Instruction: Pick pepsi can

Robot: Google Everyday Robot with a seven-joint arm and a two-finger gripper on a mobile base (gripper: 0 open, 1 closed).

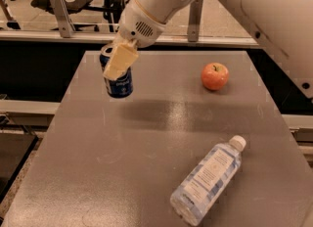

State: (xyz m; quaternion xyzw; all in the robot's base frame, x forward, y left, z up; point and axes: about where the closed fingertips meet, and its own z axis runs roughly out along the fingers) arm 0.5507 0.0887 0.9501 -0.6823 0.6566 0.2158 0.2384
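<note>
Grey table bears apple and lying water bottle; end effector above far-left corner.

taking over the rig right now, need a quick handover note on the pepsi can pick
Gripper: shut on the pepsi can, above the far left part of the table, one finger across the can's front.
Pepsi can: in the grip, slightly tilted, and it looks just clear of the tabletop.
Other things: apple at far right, water bottle lying on its side near the front right; both well apart from the can.
Done: grasp made, can apparently off the surface.
Left: raise it fully clear and hold it steady.
</note>
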